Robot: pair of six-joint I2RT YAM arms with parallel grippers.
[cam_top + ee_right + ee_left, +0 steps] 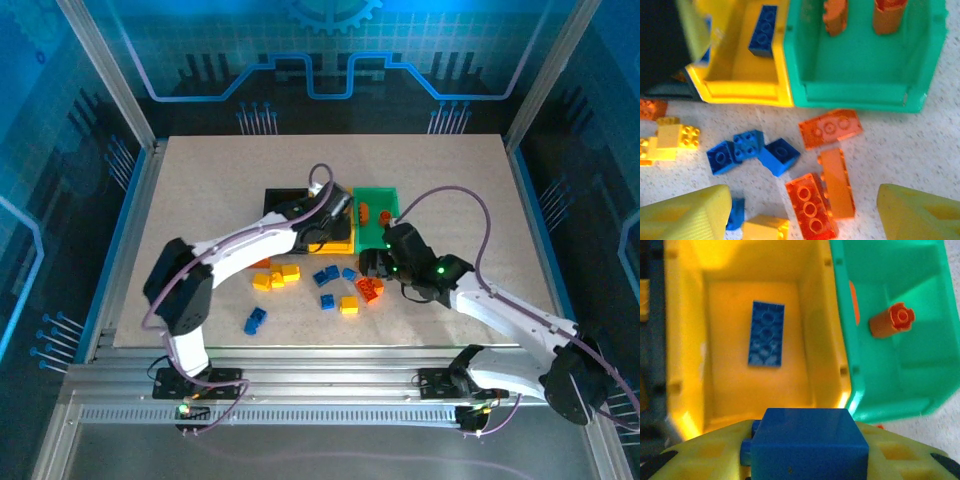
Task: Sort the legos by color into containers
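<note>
A chunky blue plastic brick [807,442] is closest, squeezed between the yellow fingers of the left claw [805,462]. The claw is gripping it and holds it above the near edge of the yellow plastic bin [820,330]. Down inside that bin lies one flat blue brick [766,334]. At 3 o'clock from the yellow bin, touching it, is the green plastic bin [900,385]. A small round orange peg [892,320] stands up inside the green one. Seen from above, the black plastic bin [280,200] sits at 9 o'clock from the yellow bin.

The right claw [802,215] is open, with its two yellow fingers far apart and holding nothing. It hangs over the speckled white bench [900,150], at 6 o'clock from the green bin. Right under it lie three orange bricks [830,128], close together. At 9 o'clock from them, three blue bricks [747,150] are bunched up. Further the same way are some yellow bricks [675,137]. From above, two more blue bricks lie together at 7 o'clock from the bins, near the front edge of the bench.
</note>
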